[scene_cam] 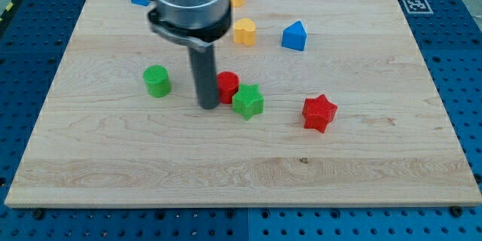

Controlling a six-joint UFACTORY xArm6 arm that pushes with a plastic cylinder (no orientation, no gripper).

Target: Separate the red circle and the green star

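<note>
On the pale wooden board (241,166), my tip (208,107) rests just left of the red circle block (228,86), touching or nearly touching its left side. The green star block (248,102) sits against the red circle's near right edge; the two look in contact. I have no jaws here, only the dark rod, and it holds nothing. A green cylinder block (157,80) lies to the left, a red star block (318,112) to the right. Farther back sit a yellow heart-like block (244,31) and a blue block (294,36).
</note>
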